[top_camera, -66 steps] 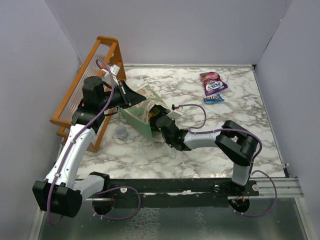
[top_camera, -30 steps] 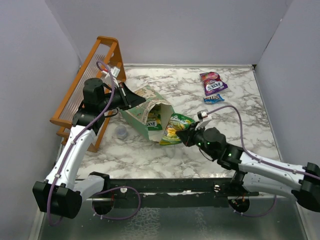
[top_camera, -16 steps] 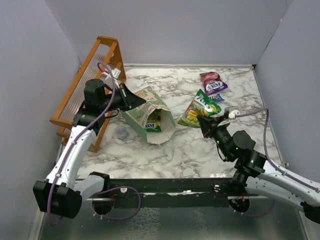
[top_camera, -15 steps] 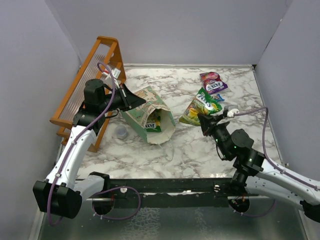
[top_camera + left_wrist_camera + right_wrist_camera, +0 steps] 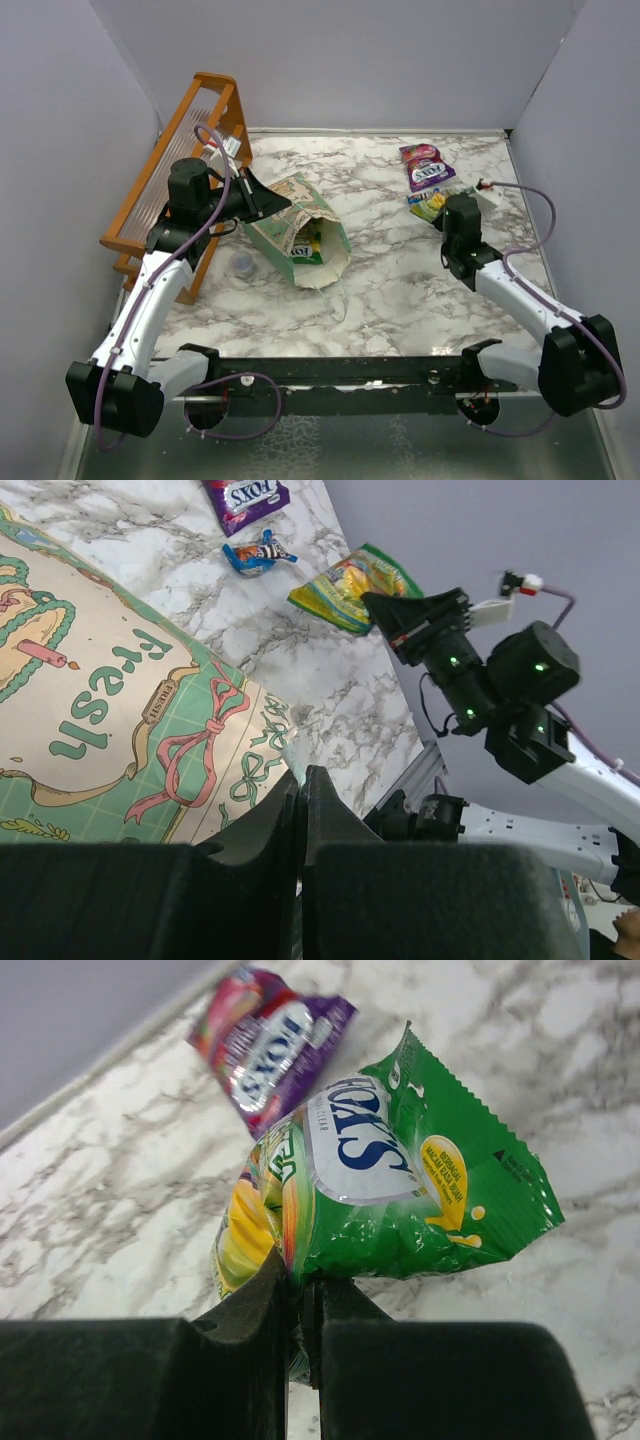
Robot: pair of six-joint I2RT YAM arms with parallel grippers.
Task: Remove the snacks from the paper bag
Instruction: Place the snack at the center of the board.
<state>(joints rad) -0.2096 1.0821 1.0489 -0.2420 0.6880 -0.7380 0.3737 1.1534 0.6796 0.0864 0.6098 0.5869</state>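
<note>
Marble tabletop (image 5: 380,290) between lilac walls (image 5: 350,60) fills the top view, with a rack (image 5: 170,175) leaning at the left edge and a cup (image 5: 243,264) just beside the bag (image 5: 290,240). The bag lies on its side near the rack, mouth toward the near right. A yellow-green snack (image 5: 313,243) shows inside it, mostly hidden by the paper. The left arm (image 5: 150,290) rises from the near left corner to a joint by the rack, then turns right, and the left gripper (image 5: 284,204) is clamped on the bag's string handle. The right arm (image 5: 520,295) runs from the near right corner toward the far right of the table. There the right gripper (image 5: 441,206) covers much of a green packet (image 5: 424,204), and how its jaws stand is hard to make out from above. A purple packet (image 5: 426,166) lies just beyond it. From the left wrist, the closed fingers pinch the bag's handle. The printed side, with a cake, a ribbon and the word "Fresh", spreads to the left and is cut off by the frame. Beyond lie the purple packet, half cropped, a blue packet (image 5: 258,555), and the green packet, its corner gripped by the right gripper's tip. From the right wrist, the fingers are squeezed tight on the green packet's lower left edge. The packet tilts up over the marble with the purple packet behind it, and whether it touches the table I cannot tell.
</note>
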